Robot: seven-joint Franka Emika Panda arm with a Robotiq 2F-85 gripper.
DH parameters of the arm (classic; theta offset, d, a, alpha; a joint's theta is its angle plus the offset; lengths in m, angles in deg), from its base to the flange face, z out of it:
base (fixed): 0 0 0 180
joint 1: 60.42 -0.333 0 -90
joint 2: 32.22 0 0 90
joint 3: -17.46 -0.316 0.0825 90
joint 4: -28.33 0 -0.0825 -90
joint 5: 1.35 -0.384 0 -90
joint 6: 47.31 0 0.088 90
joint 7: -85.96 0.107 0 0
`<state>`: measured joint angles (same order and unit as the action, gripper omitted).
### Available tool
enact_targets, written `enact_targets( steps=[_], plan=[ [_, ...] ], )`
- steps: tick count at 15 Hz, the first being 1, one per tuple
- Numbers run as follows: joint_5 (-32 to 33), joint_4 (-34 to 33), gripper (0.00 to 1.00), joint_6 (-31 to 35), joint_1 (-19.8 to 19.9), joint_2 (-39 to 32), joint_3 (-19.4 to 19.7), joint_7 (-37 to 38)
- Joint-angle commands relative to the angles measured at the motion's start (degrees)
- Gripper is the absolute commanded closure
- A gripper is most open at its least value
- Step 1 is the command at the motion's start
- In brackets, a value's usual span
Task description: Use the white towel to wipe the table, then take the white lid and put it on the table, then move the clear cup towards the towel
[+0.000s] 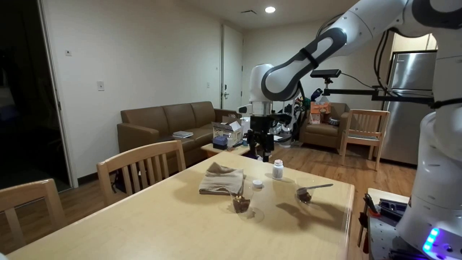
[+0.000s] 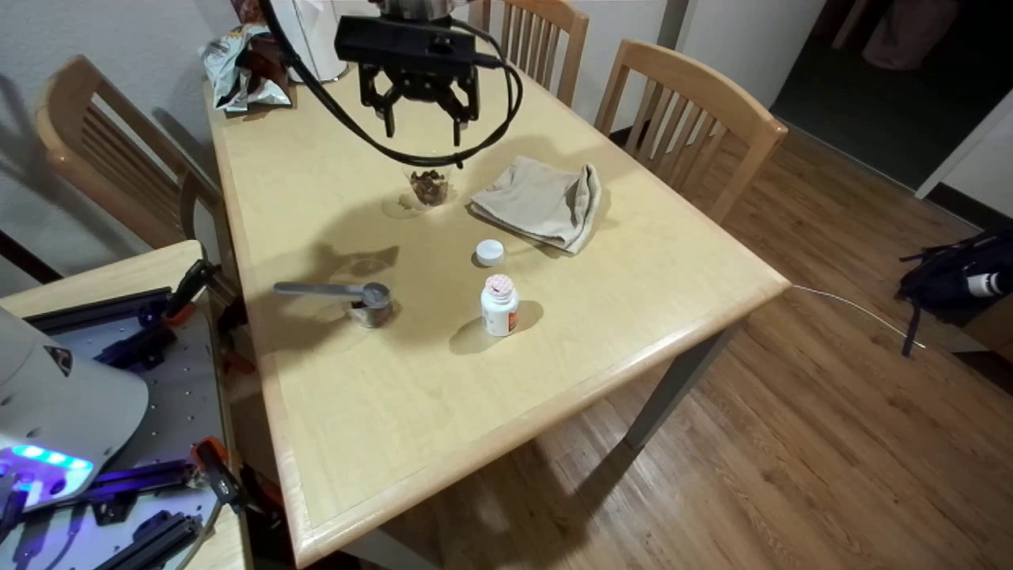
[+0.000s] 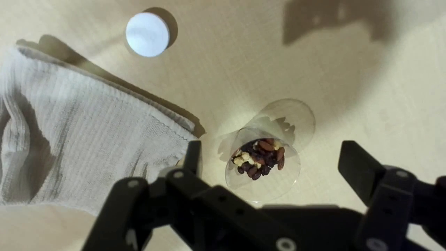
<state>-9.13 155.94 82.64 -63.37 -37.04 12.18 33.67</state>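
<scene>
Folded and slightly rumpled, the off-white towel (image 2: 538,202) lies flat on the table (image 1: 162,224). A round white lid (image 3: 147,34) rests on the tabletop close to the towel. Beside the towel stands a clear cup (image 3: 263,174) holding nuts and dried fruit, upright and apart from the cloth. Another clear cup (image 1: 305,196) with dark contents and a grey scoop across it stands nearer the robot base. My gripper (image 2: 423,138) hangs above the table, open and holding nothing. In the wrist view the nut cup appears between the spread fingers (image 3: 360,170), below them.
An uncapped white bottle (image 2: 499,307) stands upright near the lid. The grey scoop (image 1: 317,186) sticks out sideways from its cup. Wooden chairs (image 1: 144,159) line one table side. At the far end sit a snack bag (image 2: 247,70) and a white roll (image 2: 316,36).
</scene>
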Motion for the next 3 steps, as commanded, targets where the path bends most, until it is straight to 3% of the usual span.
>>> enact_targets(
  steps=[1,3],
  plan=[
    [-1.0,1.3,0.00,1.1,0.1,0.8,0.3,0.8],
    [-1.7,3.3,0.00,2.4,0.0,2.1,0.7,1.5]
  ],
)
